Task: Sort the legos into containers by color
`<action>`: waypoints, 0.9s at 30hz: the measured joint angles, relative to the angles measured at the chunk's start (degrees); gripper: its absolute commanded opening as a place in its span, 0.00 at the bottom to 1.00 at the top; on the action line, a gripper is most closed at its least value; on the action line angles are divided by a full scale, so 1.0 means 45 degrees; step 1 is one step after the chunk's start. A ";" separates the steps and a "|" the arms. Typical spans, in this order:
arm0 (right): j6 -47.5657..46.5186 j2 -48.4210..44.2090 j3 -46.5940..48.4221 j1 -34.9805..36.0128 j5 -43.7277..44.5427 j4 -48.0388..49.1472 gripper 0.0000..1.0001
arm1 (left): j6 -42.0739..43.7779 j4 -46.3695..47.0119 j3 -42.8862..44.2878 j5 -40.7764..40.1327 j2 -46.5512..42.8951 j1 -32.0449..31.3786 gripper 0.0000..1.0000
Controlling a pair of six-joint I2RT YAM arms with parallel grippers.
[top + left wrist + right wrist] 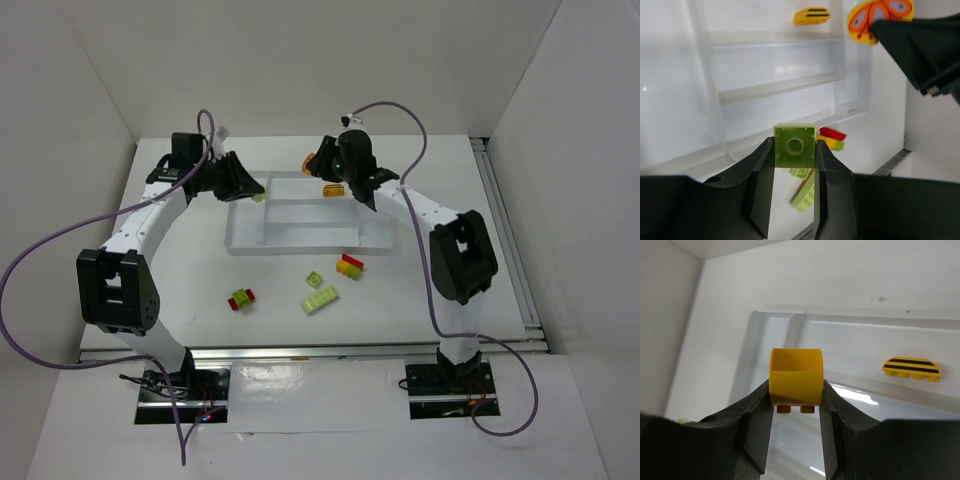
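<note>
My left gripper [795,152] is shut on a light green lego [795,144] and hangs over the left end of the white tray [775,65]; from above, this gripper [258,192] sits at the tray's [300,240] left edge. At the tray's back rim, my right gripper [796,395] is shut on a yellow-orange lego [796,377], studs pointing down; the left wrist view shows a butterfly print on this lego [880,17]. A yellow black-striped piece [911,368] lies in a back compartment. Loose legos rest on the table in front of the tray.
On the table lie a red-yellow-green stack [350,265], a small green brick [315,278], a long green brick [321,299] and a red-green stack [241,298]. White walls enclose the table on three sides. Purple cables loop from both arms.
</note>
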 measured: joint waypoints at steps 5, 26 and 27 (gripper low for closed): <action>-0.0597 0.2579 0.2278 0.0219 0.1205 -0.1617 0.07 | 0.0146 -0.0573 -0.0928 -0.1579 -0.0209 -0.0112 0.00; -0.1156 0.5581 0.6057 0.0573 0.2244 -0.3852 0.81 | 0.0092 -0.1409 0.0189 -0.5751 0.1783 -0.0180 0.34; -0.1166 0.5411 0.5751 0.0573 0.2268 -0.3842 0.81 | 0.0102 -0.1501 0.0384 -0.5887 0.1938 -0.0180 0.46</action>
